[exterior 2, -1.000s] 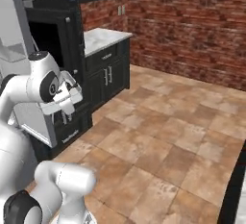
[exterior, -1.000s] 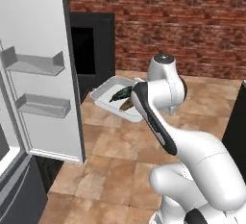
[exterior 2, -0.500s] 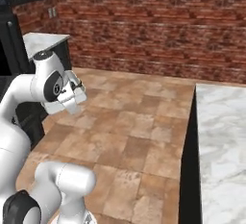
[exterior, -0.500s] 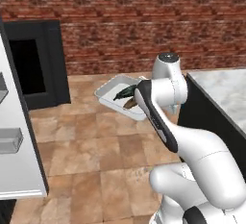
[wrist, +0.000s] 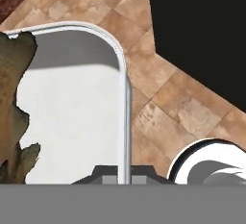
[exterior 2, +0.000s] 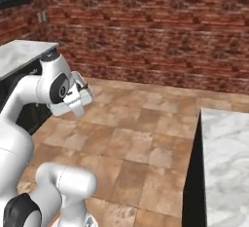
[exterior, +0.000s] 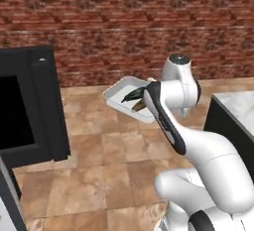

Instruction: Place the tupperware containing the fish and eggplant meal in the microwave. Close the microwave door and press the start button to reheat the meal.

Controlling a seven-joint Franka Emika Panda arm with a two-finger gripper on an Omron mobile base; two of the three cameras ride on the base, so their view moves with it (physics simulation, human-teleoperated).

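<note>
Two dark fingertips point(wrist: 106, 174) straddle the rim of the tupperware point(wrist: 81, 117), one on each side of its white wall, so the gripper point(wrist: 125, 175) is clamped on that edge at 6 o'clock in the hand view. The container's pale floor spreads toward 10 o'clock, and the brown-green meal point(wrist: 14, 98) sits at its 9 o'clock side, cut off by the frame.

From the left base view the tupperware point(exterior: 125, 96) hangs in the air above the tiled floor point(exterior: 99, 175), level or nearly so, with the dark meal point(exterior: 135, 96) at its near end against the arm point(exterior: 168, 121). The gripper itself is hidden there behind the arm's forearm. Open floor lies all around the container; the microwave's open black door point(exterior: 34, 106) stands at 9 o'clock, well apart, and a marble counter point(exterior: 238, 111) juts in at 3 o'clock. The brick wall point(exterior: 124, 22) closes off the far side.

In the right base view the arm point(exterior 2: 53, 85) is folded, elbow high, wrist bent down, the container hard to make out behind the hand.
</note>
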